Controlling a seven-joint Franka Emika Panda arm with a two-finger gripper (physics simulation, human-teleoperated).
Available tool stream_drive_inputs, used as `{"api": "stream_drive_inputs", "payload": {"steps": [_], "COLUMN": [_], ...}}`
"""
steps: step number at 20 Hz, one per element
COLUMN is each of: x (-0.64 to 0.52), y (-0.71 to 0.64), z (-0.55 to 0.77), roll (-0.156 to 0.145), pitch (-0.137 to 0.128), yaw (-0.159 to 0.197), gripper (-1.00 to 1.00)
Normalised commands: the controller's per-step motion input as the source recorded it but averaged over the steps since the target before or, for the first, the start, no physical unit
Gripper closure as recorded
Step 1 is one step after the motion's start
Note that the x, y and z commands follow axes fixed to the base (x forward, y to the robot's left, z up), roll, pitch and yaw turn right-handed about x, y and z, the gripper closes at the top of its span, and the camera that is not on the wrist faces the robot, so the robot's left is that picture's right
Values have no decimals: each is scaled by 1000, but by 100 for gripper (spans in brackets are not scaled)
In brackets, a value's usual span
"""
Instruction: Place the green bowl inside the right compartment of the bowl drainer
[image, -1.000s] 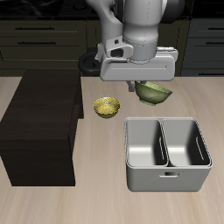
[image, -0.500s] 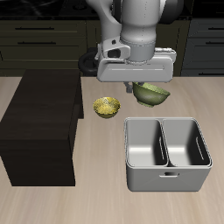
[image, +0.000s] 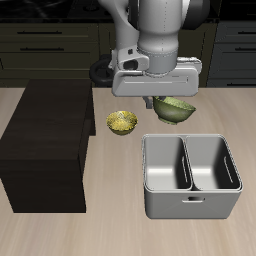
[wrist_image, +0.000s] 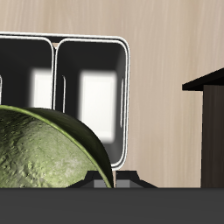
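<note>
Dark cupboards behind; over the last second I've moved the green bowl (image: 175, 107) slightly, gripper (image: 158, 98) clenched on its rim, bowl drainer (image: 190, 204) nearer, both wells waiting.

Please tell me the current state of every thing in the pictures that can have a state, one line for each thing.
green bowl: lifted off the table, tilted, hanging under the gripper, not yet over the drainer.
gripper: shut on the green bowl's rim.
bowl drainer: upright on the table, both wells empty.
yellow bowl: upright on the table, untouched.
dark cabinet: standing on the table, nothing on top.
</note>
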Motion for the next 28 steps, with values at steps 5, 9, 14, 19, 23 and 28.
{"api": "stream_drive_inputs", "payload": {"steps": [5,9,14,19,23,28], "x": [49,72,50,83,31,32], "y": [-114,-88,-91,-91,-67,-15], "z": [-12,-58,-101,-107,-274,-221], "roll": [43,13,16,10,13,27], "pitch": [-18,-5,13,6,41,44], "yaw": [-13,-14,-5,14,-10,-5], "gripper": [100,100,100,100,100,100]}}
